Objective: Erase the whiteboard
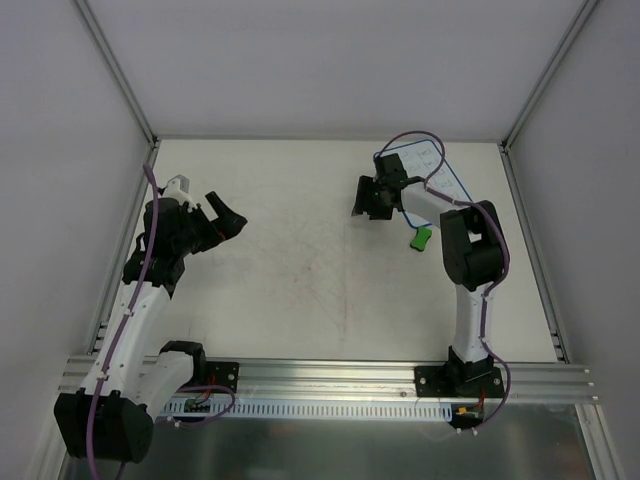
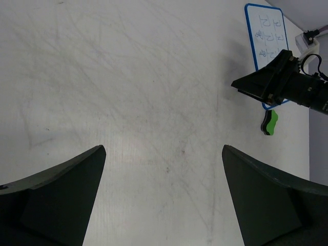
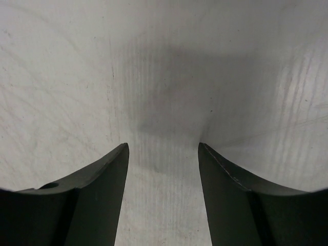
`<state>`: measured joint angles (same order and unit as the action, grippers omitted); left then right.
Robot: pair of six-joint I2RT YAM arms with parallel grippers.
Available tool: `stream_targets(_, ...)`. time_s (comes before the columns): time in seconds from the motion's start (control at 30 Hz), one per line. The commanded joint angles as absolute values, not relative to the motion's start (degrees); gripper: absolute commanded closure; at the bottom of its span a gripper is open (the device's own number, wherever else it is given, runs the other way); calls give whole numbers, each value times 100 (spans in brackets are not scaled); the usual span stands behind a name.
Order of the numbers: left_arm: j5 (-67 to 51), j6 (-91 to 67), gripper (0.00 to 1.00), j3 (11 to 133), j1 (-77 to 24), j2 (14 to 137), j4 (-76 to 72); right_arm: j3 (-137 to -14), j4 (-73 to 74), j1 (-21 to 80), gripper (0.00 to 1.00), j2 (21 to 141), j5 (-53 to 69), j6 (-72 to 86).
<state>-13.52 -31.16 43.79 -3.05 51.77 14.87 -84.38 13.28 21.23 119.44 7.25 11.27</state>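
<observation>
Our right gripper (image 3: 163, 146) has its fingers partly apart, with nothing between them and only bare table (image 1: 300, 280) below. Our left gripper (image 2: 164, 148) is spread wide and empty too. The whiteboard (image 2: 265, 43) lies flat at the far right, with writing on it. The green eraser (image 1: 421, 238) lies just beside it. If we wipe with empty fingers, we may just push the board and leave the marks.

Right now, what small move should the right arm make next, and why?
Probably shift the right gripper toward the green eraser lying on the table beside the whiteboard. Its jaws stand apart over bare table, holding nothing, and the board shows handwritten marks, so wiping likely needs the eraser picked up first.
</observation>
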Motion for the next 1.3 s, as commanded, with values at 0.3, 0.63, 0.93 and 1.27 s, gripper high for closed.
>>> stream_targets(0.3,-1538,-3182,1,4122,-352,4588,1433,-8543,1696,1521,39,11522,-782,-140)
stream_targets(0.63,-1485,-3103,1,4148,-352,4570,1503,-8780,1960,1266,39,11980,-370,-18)
stream_targets(0.93,-1433,-3024,1,4236,-352,4632,1538,-8921,1934,1213,39,11751,-597,-290)
stream_targets(1.27,-1371,-2997,1,4245,-352,4667,1538,-9061,1934,1143,39,11768,-659,-290)
